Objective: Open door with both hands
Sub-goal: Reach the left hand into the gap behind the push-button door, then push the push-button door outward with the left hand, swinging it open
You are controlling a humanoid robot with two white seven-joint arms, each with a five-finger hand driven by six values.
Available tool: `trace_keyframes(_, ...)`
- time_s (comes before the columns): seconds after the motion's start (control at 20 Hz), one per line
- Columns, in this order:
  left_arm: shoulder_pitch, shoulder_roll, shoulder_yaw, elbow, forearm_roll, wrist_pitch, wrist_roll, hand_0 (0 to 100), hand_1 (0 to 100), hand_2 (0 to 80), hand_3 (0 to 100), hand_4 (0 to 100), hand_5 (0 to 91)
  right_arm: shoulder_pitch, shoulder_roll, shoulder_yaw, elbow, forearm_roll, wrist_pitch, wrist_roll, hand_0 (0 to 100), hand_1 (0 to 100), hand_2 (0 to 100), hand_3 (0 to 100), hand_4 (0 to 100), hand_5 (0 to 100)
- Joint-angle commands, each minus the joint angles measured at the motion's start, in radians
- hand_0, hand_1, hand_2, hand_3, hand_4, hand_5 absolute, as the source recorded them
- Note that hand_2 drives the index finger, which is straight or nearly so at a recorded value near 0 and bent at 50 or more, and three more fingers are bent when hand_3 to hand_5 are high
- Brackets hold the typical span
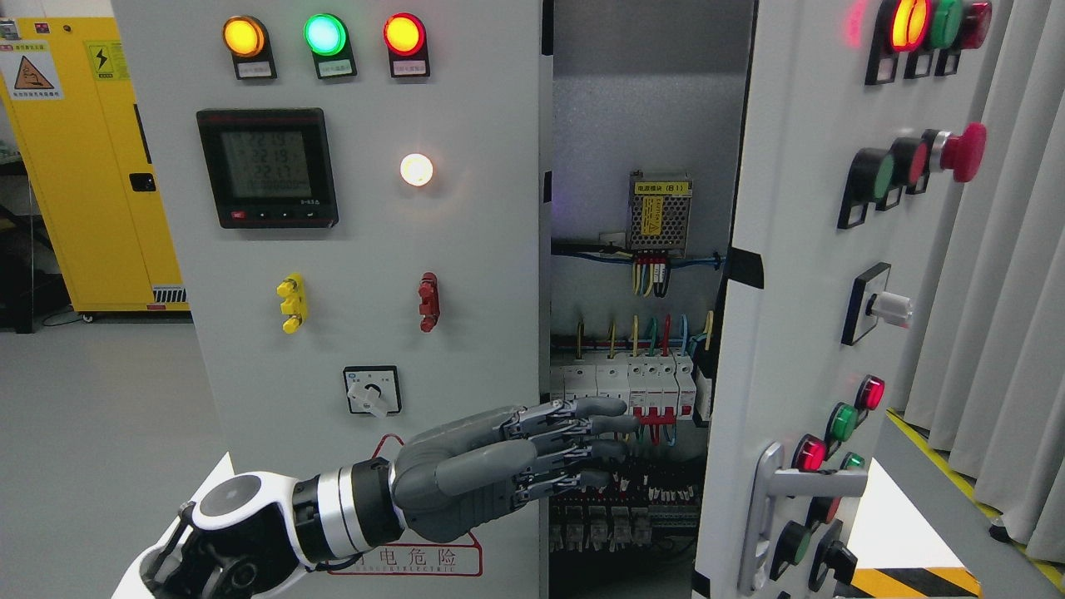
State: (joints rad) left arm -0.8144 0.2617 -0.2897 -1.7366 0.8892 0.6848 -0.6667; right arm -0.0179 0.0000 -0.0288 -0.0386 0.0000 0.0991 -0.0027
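Flat grey door point(799, 274), seemingly metal, ajar

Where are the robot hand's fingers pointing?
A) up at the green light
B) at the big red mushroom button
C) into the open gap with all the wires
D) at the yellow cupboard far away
C: the left hand, fingers stretched out flat and holding nothing, reaches to the edge of the left door, its fingertips in front of the breakers inside the open cabinet.
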Motion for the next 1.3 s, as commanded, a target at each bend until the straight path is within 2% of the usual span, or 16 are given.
trace_keyframes(0.0,-0.132,-0.121,-0.022,0.147,0.023,0.024,-0.001,12,56,0.0,0,0,0.0,-0.017,0.02,0.004,-0.001,0.009,-0.001,0.0,0,50,4,0,0,0)
trace_keyframes(0.15,-0.189,-0.124,-0.097,0.202,0.097,0.027,0.001,12,56,0.0,0,0,0.0,-0.017,0.02,0.007,0.0,0.009,-0.001,0.0,0,50,4,0,0,0)
trace_keyframes(0.45,-0.229,-0.183,-0.132,0.236,0.093,0.027,0.001,12,56,0.0,0,0,0.0,-0.019,0.021,0.038,0.0,0.009,0.001,0.0,0,50,4,0,0,0)
trace_keyframes(0.65,-0.275,-0.199,-0.148,0.284,0.093,0.027,0.001,12,56,0.0,0,0,0.0,-0.022,0.02,0.04,-0.001,0.009,-0.001,0.0,0,50,4,0,0,0)
trace_keyframes(1.05,-0.302,-0.26,-0.172,0.325,0.093,0.027,0.001,12,56,0.0,0,0,0.0,-0.022,0.02,0.038,-0.001,0.009,-0.001,0.0,0,50,4,0,0,0)
trace_keyframes(1.25,-0.319,-0.26,-0.172,0.33,0.094,0.027,0.001,12,56,0.0,0,0,0.0,-0.022,0.021,0.036,-0.001,0.009,-0.001,0.0,0,50,4,0,0,0)
